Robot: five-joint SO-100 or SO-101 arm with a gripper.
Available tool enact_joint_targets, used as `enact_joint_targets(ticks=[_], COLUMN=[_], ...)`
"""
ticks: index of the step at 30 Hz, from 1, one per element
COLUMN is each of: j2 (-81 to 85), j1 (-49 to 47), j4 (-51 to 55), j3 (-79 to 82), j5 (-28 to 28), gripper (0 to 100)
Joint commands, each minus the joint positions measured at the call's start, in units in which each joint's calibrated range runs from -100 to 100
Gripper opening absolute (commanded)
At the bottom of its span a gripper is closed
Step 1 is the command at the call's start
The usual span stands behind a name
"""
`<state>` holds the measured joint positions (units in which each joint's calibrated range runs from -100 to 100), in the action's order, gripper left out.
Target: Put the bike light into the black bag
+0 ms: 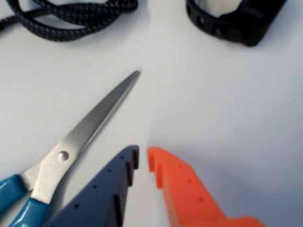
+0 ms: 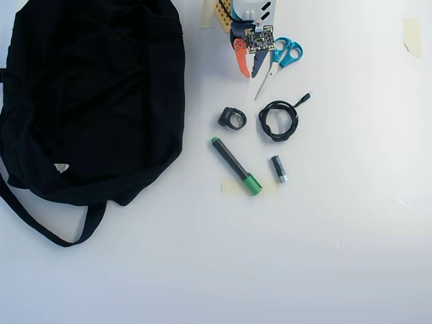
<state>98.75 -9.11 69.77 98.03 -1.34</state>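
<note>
The bike light (image 2: 232, 119), a small black body with a ring strap, lies on the white table a little right of the black bag (image 2: 94, 94). The wrist view catches it at the top right edge (image 1: 236, 21). The bag is large and floppy, and its long strap trails toward the front left. My gripper (image 2: 250, 74) hovers at the back of the table, just behind the bike light. Its dark blue and orange fingers (image 1: 143, 158) are shut with only a slit between them, and nothing is held there.
Blue-handled scissors (image 2: 277, 61) lie right beside the gripper, their blade (image 1: 102, 111) pointing past the blue finger. A coiled black cable (image 2: 278, 120) sits right of the light. A green-capped marker (image 2: 235, 165) and a small black-and-silver cylinder (image 2: 279, 169) lie nearer the front.
</note>
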Motion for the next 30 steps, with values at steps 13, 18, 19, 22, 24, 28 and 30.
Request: enact_joint_targets(ticks=[13, 18, 19, 22, 24, 28, 30], j2=[0.7, 0.7, 0.7, 0.7, 0.7, 0.6, 0.3], j1=[0.2, -0.5, -0.5, -0.4, -0.4, -0.5, -0.5], j4=[3.0, 3.0, 3.0, 2.8, 1.2, -5.8, -9.8], j3=[1.2, 1.2, 1.2, 1.2, 1.2, 1.1, 1.0], j5=[0.2, 0.1, 0.2, 0.2, 0.2, 0.2, -0.1], gripper=[2, 2, 2, 2, 2, 2, 2])
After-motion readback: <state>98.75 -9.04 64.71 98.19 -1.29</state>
